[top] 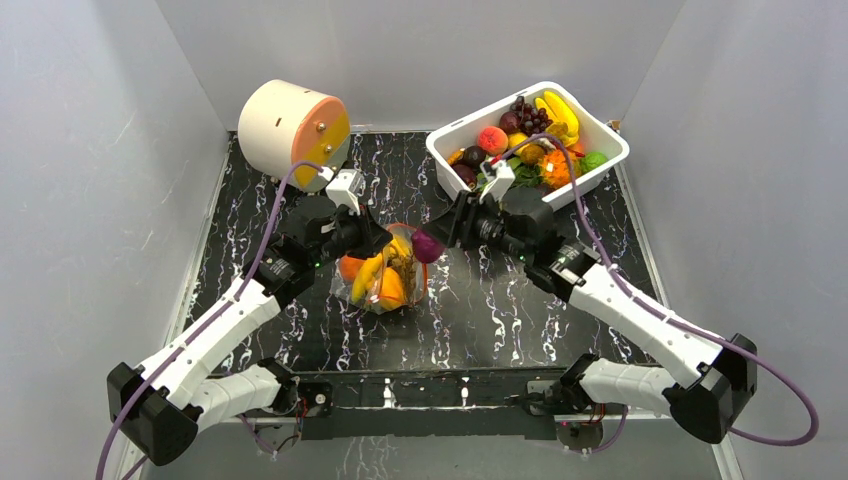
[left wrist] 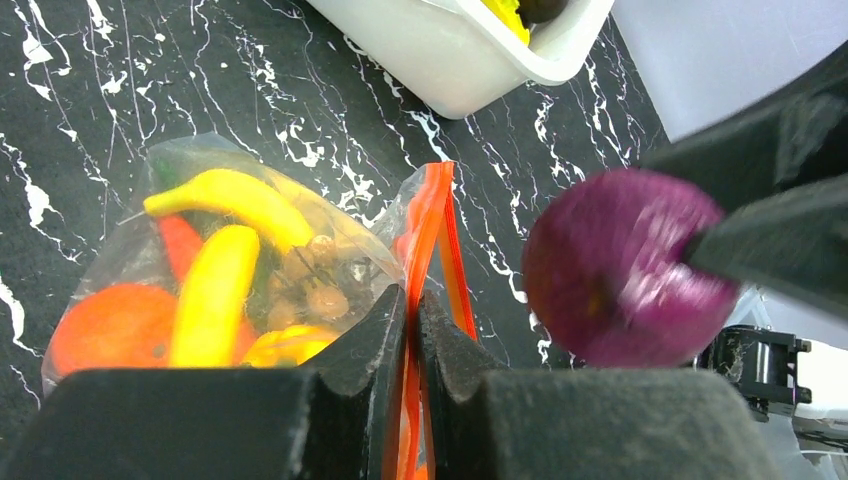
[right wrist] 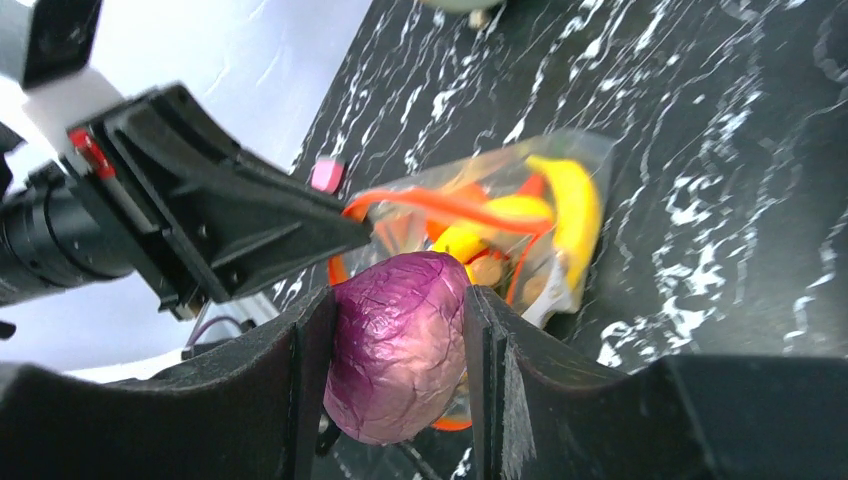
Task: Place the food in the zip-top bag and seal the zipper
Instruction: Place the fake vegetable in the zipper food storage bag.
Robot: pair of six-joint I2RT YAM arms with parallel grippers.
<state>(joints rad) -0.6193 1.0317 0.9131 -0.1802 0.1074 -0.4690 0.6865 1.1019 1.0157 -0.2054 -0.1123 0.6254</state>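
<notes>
Your left claw (left wrist: pixel 411 300) is pinched together on the zipper (left wrist: pixel 437 225), and the orange-red strip runs up between its fingers. The zip-top bag (left wrist: pixel 175 155) spreads out from that strip to the claw's left and hangs down toward the counter (left wrist: pixel 120 90). Two yellow bananas (left wrist: pixel 215 290) and an orange piece (left wrist: pixel 105 330) show through its clear film.

Your right claw (right wrist: pixel 400 298) is clamped on a purple round food piece (right wrist: pixel 400 370), with one finger pressed to each side of it. It holds that piece off the counter, just beside the tip of your left claw and close to the bag's mouth. The zipper stands open in a loop just beyond the piece. Farther out, behind the right claw, the white tub (top: pixel 600 165) holds more food (top: pixel 560 112).
</notes>
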